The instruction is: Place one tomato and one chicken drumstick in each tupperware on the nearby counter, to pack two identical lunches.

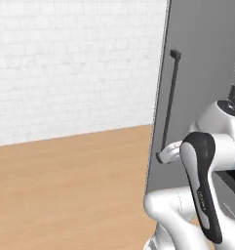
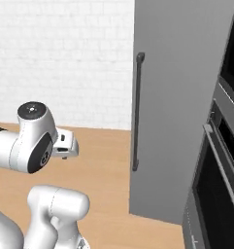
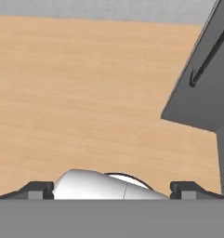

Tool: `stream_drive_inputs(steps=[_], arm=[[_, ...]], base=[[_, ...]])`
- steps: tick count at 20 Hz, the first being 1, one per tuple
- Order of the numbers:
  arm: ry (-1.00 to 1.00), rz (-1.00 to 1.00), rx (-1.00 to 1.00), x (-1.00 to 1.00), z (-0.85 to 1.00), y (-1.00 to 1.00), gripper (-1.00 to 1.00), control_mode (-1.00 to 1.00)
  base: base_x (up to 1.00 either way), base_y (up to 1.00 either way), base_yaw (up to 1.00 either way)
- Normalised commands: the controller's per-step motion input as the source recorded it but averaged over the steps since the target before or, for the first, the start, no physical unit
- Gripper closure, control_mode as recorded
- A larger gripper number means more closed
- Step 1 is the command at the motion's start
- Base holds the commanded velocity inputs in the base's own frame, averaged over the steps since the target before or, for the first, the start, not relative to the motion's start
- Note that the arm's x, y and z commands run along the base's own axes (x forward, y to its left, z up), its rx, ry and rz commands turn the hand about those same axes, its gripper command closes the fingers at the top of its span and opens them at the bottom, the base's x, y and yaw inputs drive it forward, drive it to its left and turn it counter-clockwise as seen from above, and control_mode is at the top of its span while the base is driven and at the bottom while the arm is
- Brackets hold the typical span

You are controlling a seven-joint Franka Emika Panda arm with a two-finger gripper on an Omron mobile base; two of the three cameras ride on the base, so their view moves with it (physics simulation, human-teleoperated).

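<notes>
The end effector stood spread wide, its two dark fingertips far apart at the bottom of the hand view, with nothing between them. It pointed down at the light wooden floor, which ran across most of that view up to a pale wall strip at the top.

In the left base view, the white arm rose from the lower right, its dark-banded link folded in front of a tall grey door panel. A slim dark vertical handle ran down the near edge of that panel, and part of the white wrist lay just beside the handle's lower end. Behind the panel stood a white brick wall.

In the right base view, the same grey door stood upright on the floor, with its dark handle along its left edge. To its right, dark oven fronts were stacked one above the other. The arm's round joint sat at the left, well apart from the door.

From these pictures I could not tell where the tupperware, tomatoes, drumsticks or table lay.
</notes>
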Motion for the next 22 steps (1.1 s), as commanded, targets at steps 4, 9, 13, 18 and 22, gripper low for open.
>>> stream_drive_inputs(steps=[4,9,13,18,22], arm=[[0.00,0.00,0.00,0.00,0.00,0.00,-1.00,1.00],[0.00,0.00,0.00,0.00,0.00,0.00,-1.00,1.00],[0.00,0.00,0.00,0.00,0.00,0.00,-1.00,1.00],[0.00,0.00,0.00,0.00,0.00,0.00,-1.00,1.00],[0.00,0.00,0.00,0.00,0.00,0.00,-1.00,1.00]], base=[[1.00,0.43,0.44],[1.00,0.73,0.24],[1.00,0.90,-0.03],[0.67,0.83,-0.40],[0.57,0.63,-0.68]])
